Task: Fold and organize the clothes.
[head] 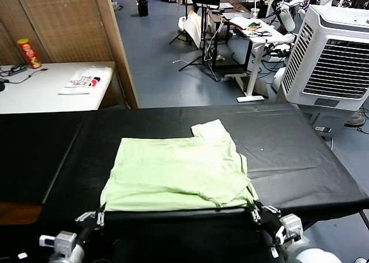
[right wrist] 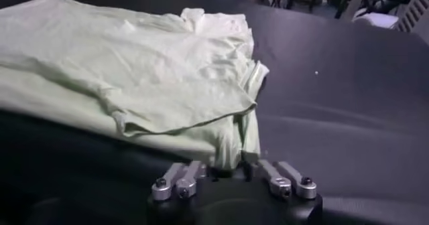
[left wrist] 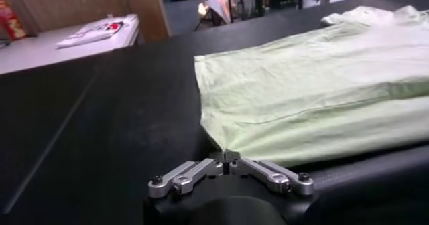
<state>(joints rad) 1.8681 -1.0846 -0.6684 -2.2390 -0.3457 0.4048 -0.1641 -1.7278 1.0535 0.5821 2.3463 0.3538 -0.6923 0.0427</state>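
1. Nearest the head camera, the left gripper [head: 99, 218] sits low at the near edge of the black worktop [head: 288, 153], opening at the near left corner of the shirt [head: 179, 173]. The left wrist view shows its fingers [left wrist: 204, 169] slightly parted with the cloth corner at their tips.
2. The right gripper [head: 255, 210] mirrors it at the near right corner, its arm reaching in from below the worktop edge. In the right wrist view its fingers [right wrist: 265, 169] are spread apart at a bunched fold of the shirt's hem, which hangs down between them.
3. Both arms are held low and level, wrists pointing away from the robot across the worktop, one at each near corner.
4. The shirt lies spread near the middle of the worktop, pale green, folded over itself so an upper layer ends short of the near hem. A sleeve [head: 212, 130] sticks out at its far right corner.
5. Beyond the worktop, to the left, a white table [head: 34, 93] carries a printed white item [head: 81, 82] and a red can [head: 27, 53].
6. A white fan unit [head: 334, 61] stands at the far right.
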